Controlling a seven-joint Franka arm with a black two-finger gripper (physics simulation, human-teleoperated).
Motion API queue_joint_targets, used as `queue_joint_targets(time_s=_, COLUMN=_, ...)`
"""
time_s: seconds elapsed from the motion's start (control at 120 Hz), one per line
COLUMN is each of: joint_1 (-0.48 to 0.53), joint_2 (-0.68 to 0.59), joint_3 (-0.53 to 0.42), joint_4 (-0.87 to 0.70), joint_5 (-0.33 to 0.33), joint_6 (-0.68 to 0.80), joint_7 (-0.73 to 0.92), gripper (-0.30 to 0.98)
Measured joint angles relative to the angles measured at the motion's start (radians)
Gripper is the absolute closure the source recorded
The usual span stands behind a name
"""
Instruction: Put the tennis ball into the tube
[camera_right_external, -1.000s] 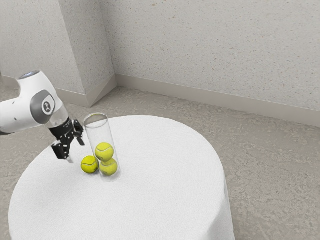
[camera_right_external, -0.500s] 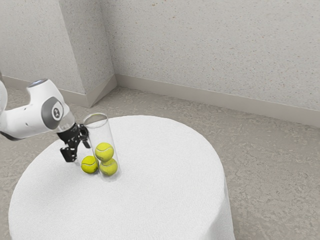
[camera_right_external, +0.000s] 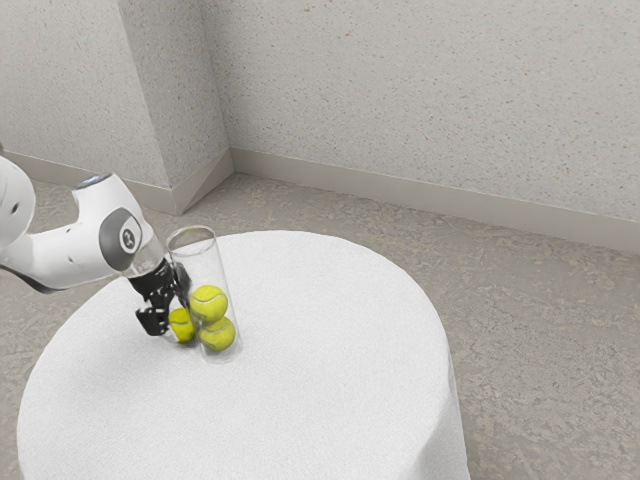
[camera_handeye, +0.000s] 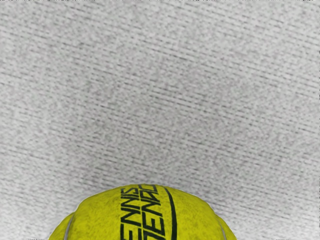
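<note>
Tennis ball (camera_right_external: 181, 326) beside clear tube (camera_right_external: 207, 264)

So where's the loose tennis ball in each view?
Exterior view: loose tennis ball left of centre, below mid-height, just left of the clear tube.
Wrist view: loose tennis ball cut by the bottom edge, lettering up.
Shared landmark: white tablecloth under it.

Three tennis balls (camera_right_external: 181, 326) in all, two inside and one outside, one clear tube (camera_right_external: 205, 262), one round table (camera_right_external: 330, 300), one white tablecloth (camera_right_external: 430, 440) over it, one robot arm (camera_right_external: 75, 256), one black gripper (camera_right_external: 171, 319) on that arm, one floor (camera_right_external: 550, 330).
</note>
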Motion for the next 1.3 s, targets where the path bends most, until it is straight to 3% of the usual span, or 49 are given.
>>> queue_joint_targets(time_s=0.125, joint_1=0.006, joint_2=0.002, joint_3=-0.005, joint_4=-0.001, joint_5=0.0, joint_6=0.002, joint_7=0.001, gripper=0.23)
queue_joint_targets(time_s=0.283, joint_1=0.012, joint_2=-0.012, joint_3=-0.012, joint_4=-0.011, joint_5=0.001, joint_6=0.002, joint_7=0.0, gripper=0.3)
queue_joint_targets(time_s=0.4, joint_1=0.094, joint_2=-0.059, joint_3=-0.097, joint_4=-0.033, joint_5=0.003, joint_6=0.001, joint_7=-0.001, gripper=0.36)
queue_joint_targets(time_s=0.608, joint_1=0.175, joint_2=-0.163, joint_3=-0.123, joint_4=-0.054, joint_5=0.01, joint_6=-0.021, joint_7=0.0, gripper=0.45)
queue_joint_targets(time_s=0.9, joint_1=0.219, joint_2=-0.464, joint_3=-0.124, joint_4=-0.061, joint_5=0.012, joint_6=-0.203, joint_7=0.002, gripper=0.47)
queue_joint_targets(time_s=0.967, joint_1=0.212, joint_2=-0.508, joint_3=-0.14, joint_4=-0.057, joint_5=0.012, joint_6=-0.238, joint_7=0.004, gripper=0.42)
queue_joint_targets(time_s=1.3, joint_1=0.145, joint_2=-0.559, joint_3=-0.196, joint_4=0.006, joint_5=0.004, joint_6=-0.32, joint_7=0.023, gripper=0.42)
